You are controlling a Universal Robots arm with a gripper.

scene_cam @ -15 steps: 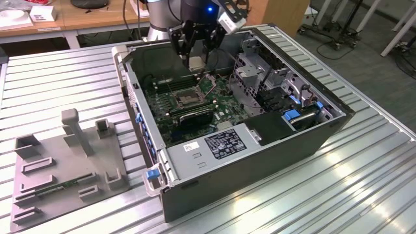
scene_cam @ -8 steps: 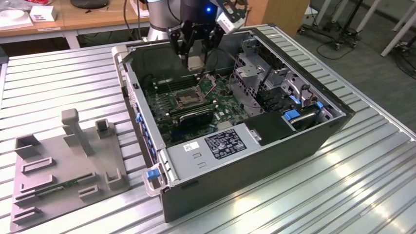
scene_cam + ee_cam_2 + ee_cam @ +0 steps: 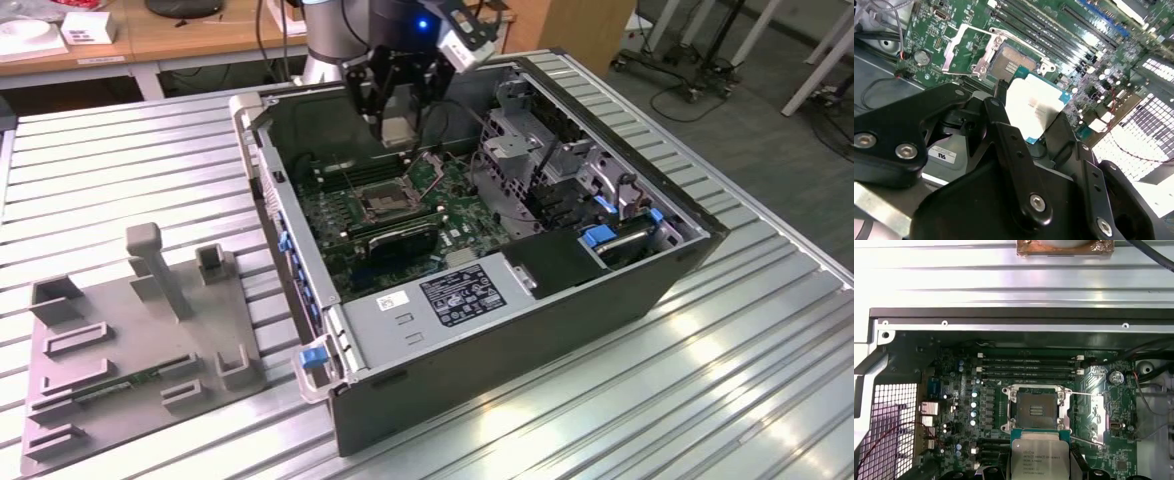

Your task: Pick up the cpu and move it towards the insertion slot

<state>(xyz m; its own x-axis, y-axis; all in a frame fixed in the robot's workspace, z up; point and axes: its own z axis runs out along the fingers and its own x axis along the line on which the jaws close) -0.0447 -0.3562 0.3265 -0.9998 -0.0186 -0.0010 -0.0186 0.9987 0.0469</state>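
Pinched flat between the black gripper (image 3: 1036, 125) fingers: small silvery square cpu (image 3: 1033, 107), with dark square insertion slot (image 3: 1036, 409) at 12 o'clock in the first wrist view.

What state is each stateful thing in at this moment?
Silvery square cpu: held in the jaws, above the motherboard, not seated.
Dark square insertion slot: frame open, empty.
Black gripper: shut on the cpu.
Black computer case: side open, lying flat.

Exterior view overlooks the open case (image 3: 534, 300); both wrist views face its motherboard (image 3: 984, 405) closely.
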